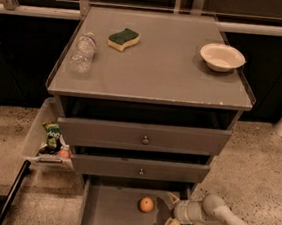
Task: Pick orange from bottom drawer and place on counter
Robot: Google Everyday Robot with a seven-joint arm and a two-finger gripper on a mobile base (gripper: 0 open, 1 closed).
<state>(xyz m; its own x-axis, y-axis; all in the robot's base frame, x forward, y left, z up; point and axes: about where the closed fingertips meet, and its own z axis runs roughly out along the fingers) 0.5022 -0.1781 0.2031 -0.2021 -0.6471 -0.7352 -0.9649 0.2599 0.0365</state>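
Observation:
The orange (146, 204) lies on the bare floor of the pulled-out bottom drawer (110, 213), near the middle of its width. My gripper (170, 212) reaches in from the lower right, just right of the orange and apart from it. Its two pale fingers are spread, one above and one below, with nothing between them. The counter (160, 69) is the flat grey cabinet top above.
On the counter stand a clear plastic bottle (82, 52) lying at the left, a green and yellow sponge (123, 38) and a white bowl (222, 56) at the right. Two knobbed drawers (143, 136) sit above. A side bin (42, 142) holds a green snack packet (53, 134).

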